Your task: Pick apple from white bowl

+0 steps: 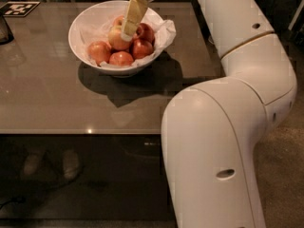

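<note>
The pincer (127,31) hangs in the upper middle of the frame, reaching steeply down from the top edge into the white bowl (72,36). Its tan end lies right over the apple (115,39), the palest fruit, yellow-golden with a faint blush. It looks to be still above the apple, not touching it, though whether the pincer is released or clenched I cannot tell from this angle. The apple sits high in the heap near the middle of the bowl, which is probably why the approach comes from above: the top one can be lifted without shoving the others. Around it lie the deeper red apples (99,52), two in front toward the lower left and two to the right, all packed against one another, so the pale one seems wedged and unlikely to roll. Crinkled white paper (164,31) lines the bowl and spills over its right rim, likely as a cushion for the fruit. The bowl stands on the grey-brown worktop (47,99) in the upper part of the frame, its dark shadow falling below and to the right. The white arm (237,108) fills the right side, bending from the lower right up to the top. A black-and-white marker (19,7) lies at the upper left corner, well apart
</note>
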Action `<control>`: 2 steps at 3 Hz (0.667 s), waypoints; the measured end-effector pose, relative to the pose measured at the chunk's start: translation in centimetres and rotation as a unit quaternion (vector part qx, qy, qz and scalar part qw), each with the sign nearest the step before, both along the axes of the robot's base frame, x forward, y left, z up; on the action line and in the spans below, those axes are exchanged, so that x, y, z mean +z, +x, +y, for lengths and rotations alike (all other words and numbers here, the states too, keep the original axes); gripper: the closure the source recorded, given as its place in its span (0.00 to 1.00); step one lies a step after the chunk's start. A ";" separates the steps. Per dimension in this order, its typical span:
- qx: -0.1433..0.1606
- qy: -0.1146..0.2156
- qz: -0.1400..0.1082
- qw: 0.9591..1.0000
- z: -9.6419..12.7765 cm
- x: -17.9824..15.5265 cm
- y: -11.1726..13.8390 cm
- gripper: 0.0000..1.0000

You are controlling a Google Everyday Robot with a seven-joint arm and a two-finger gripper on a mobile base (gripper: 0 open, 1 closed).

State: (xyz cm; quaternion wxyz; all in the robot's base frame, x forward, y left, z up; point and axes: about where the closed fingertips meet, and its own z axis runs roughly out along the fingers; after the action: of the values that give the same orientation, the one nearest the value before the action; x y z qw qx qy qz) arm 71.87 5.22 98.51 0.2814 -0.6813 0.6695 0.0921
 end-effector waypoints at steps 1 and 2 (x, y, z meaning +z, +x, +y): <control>0.002 0.006 0.012 1.000 1.0 -1.4 0.8 0.00; 0.003 0.012 0.023 1.000 1.4 -2.6 1.4 0.00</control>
State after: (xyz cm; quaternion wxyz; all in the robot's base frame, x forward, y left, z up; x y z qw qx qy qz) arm 73.22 6.62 95.91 0.2738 -0.6772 0.6729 0.1169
